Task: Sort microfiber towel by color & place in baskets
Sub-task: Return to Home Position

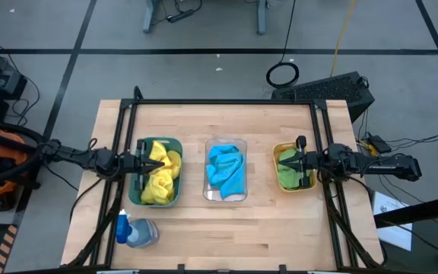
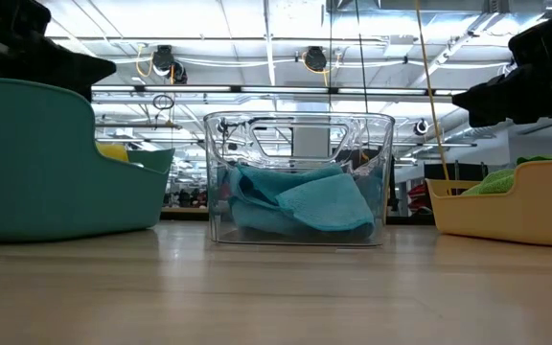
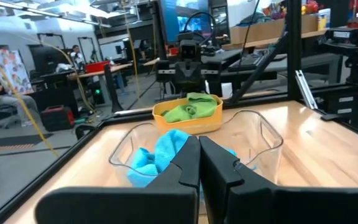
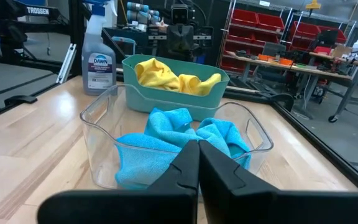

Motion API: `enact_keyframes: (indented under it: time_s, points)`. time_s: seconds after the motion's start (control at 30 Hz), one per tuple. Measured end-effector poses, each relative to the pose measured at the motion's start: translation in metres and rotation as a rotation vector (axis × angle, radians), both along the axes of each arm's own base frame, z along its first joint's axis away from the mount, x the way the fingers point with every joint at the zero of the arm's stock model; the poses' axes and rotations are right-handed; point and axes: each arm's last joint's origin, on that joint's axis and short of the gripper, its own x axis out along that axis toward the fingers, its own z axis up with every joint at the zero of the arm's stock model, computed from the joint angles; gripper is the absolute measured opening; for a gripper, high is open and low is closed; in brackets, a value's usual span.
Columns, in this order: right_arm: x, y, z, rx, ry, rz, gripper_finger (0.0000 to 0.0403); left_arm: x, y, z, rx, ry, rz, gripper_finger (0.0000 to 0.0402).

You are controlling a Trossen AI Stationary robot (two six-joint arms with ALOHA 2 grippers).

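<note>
Three tubs stand in a row across the table. The dark green one [image 1: 156,171] on the left holds yellow towels [image 1: 162,173]. A blue towel [image 1: 226,171] fills the clear middle tub [image 1: 226,144]. The orange-yellow tub [image 1: 280,150] on the right holds a green towel [image 1: 287,169]. My left gripper [image 1: 147,161] hovers shut above the green tub [image 4: 173,87], holding nothing. Over the orange-yellow tub [image 3: 188,118], my right gripper [image 1: 298,160] is likewise shut and holds nothing. The left wrist view shows shut fingers [image 3: 199,163], and so does the right wrist view [image 4: 197,163].
A blue-capped spray bottle [image 1: 133,230] stands on the table near its near-left corner, in front of the green tub. Bare wood stretches along the near edge [image 1: 265,236] and behind the tubs [image 1: 219,118]. A black frame borders the tabletop. People sit far off in the room.
</note>
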Motion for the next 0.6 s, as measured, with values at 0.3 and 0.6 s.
enact_keyframes:
  time_s: [0.3,0.6]
  points:
    - [0.000,0.000,0.000,0.000,0.000,0.000,0.0000,0.001,0.006,-0.001,-0.022,0.011,0.011,0.0005]
    - [0.000,0.000,0.000,0.000,0.000,0.000,0.0000,0.002,0.011,-0.002,-0.083,0.020,0.021,0.0005]
